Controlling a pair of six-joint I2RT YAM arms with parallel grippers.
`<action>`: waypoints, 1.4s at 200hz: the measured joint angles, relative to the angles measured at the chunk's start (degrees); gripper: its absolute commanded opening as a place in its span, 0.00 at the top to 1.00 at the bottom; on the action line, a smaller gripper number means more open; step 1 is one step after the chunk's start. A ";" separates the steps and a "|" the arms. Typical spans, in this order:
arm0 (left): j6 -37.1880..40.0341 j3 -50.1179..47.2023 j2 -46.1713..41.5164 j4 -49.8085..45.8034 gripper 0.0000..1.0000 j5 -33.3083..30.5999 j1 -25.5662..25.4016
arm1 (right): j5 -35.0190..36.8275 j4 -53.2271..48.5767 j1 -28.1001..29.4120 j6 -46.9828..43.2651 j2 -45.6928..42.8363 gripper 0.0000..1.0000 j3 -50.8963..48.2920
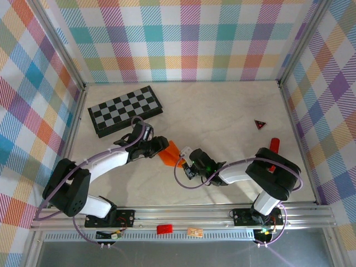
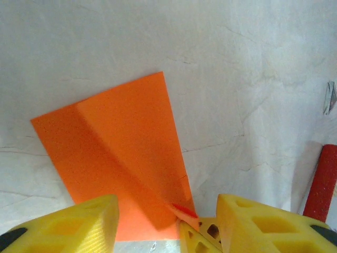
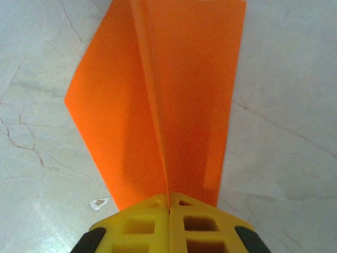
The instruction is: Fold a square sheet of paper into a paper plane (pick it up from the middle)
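The paper plane (image 1: 170, 151), a folded orange dart with a raised centre crease, sits mid-table (image 1: 222, 105) between the two arms. The right tool (image 3: 168, 208) is pinched tight on the crease at the narrow end. The left tool (image 2: 166, 213) has its yellow fingers (image 2: 73, 224) spread wide either side of that same end, gripping nothing. A checkerboard (image 1: 125, 110) lies further back on the left.

The paper plane (image 3: 158, 105) runs off the right wrist view's top edge, its tip buried in the right tool (image 3: 168, 204); the left wrist view's edge clips the red cylinder (image 2: 322, 182).
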 measured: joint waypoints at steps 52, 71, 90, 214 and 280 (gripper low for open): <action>0.17 -0.42 -3.48 -2.12 0.51 -2.29 0.00 | -4.66 -4.59 -1.25 3.21 1.27 0.94 3.72; 0.17 -0.96 -3.50 -2.08 0.53 -2.21 0.00 | -6.40 -6.01 -2.12 4.81 1.27 0.95 4.42; 0.17 -1.51 -3.50 -1.49 0.56 -1.57 0.00 | -6.95 -6.84 -2.82 6.29 1.27 0.95 4.74; -0.57 -2.82 2.47 5.38 0.60 3.87 0.00 | -1.11 -11.56 -5.95 14.38 -5.25 0.94 0.28; -1.57 -2.78 3.45 6.62 0.60 4.76 0.00 | -2.60 -11.30 -5.97 16.28 -5.16 0.94 0.28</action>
